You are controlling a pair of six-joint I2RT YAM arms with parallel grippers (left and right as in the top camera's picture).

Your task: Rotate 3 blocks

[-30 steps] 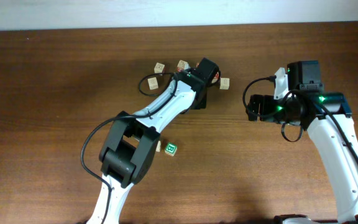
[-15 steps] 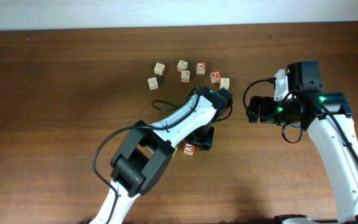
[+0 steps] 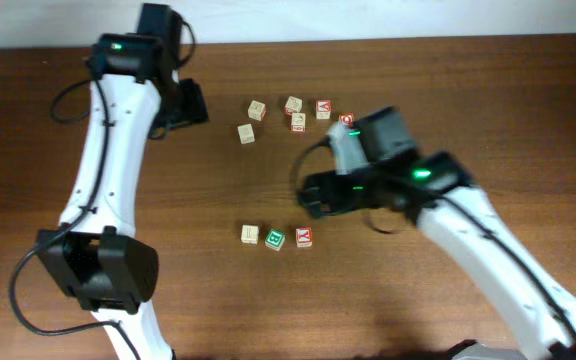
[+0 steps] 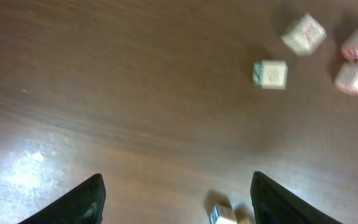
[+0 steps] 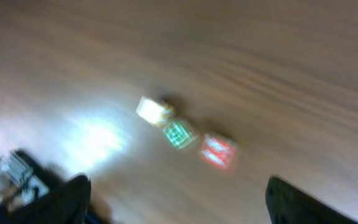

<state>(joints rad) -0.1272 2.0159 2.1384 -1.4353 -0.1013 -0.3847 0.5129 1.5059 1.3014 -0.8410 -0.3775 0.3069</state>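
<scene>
Three blocks lie in a row near the table's middle: a pale tan block point(image 3: 250, 234) point(image 5: 155, 109), a green-faced block point(image 3: 275, 240) point(image 5: 179, 133) and a red-lettered block point(image 3: 304, 237) point(image 5: 217, 150). My right gripper point(image 3: 313, 196) point(image 5: 178, 180) hovers open just above and right of the row, with nothing between its fingers; its wrist view is blurred. At the far left, away from the row, my left gripper point(image 3: 190, 103) point(image 4: 176, 177) is open and empty. In its wrist view one pale block point(image 4: 222, 214) shows at the bottom edge, lying on the table.
A loose cluster of similar cubes lies at the back centre: pale cubes point(image 3: 257, 109) point(image 3: 247, 133) point(image 3: 294, 104) and red-lettered cubes point(image 3: 323, 109) point(image 3: 347, 120). In the left wrist view a pale cube point(image 4: 270, 74) and others point(image 4: 303, 34) sit ahead of the fingers.
My left arm has swung from the table's middle up to the far left, its jaws opening. My right arm has swept from the right to just above the three-block row.
</scene>
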